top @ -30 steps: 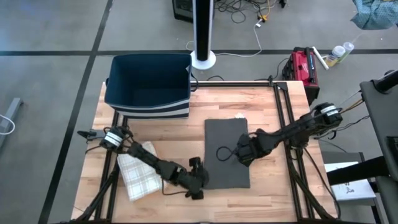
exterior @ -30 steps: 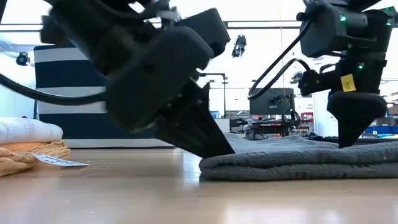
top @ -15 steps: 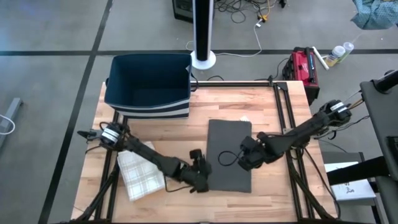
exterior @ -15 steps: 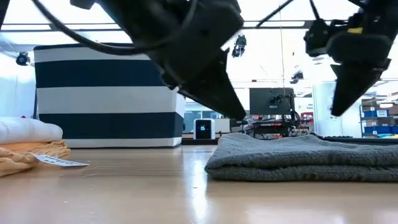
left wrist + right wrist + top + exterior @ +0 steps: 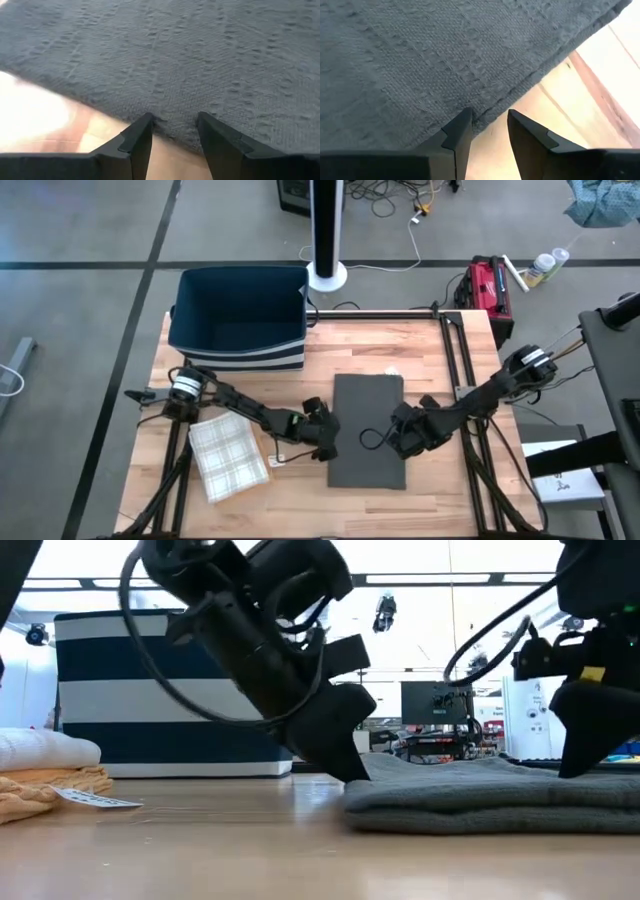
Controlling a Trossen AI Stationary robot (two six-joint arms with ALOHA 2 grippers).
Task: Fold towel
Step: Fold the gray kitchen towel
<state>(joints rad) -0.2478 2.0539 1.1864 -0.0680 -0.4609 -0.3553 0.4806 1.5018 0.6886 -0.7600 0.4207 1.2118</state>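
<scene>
Grey towel (image 5: 368, 430) lies folded at centre; left gripper (image 5: 325, 438) and right gripper (image 5: 403, 437) flank it, both parted, grasping nothing.

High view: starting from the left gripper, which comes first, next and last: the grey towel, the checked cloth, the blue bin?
1. Grey towel: right beside the left gripper, at its left edge.
2. Checked cloth: farther out, toward the table's front left.
3. Blue bin: farthest, at the table's back left corner.
</scene>
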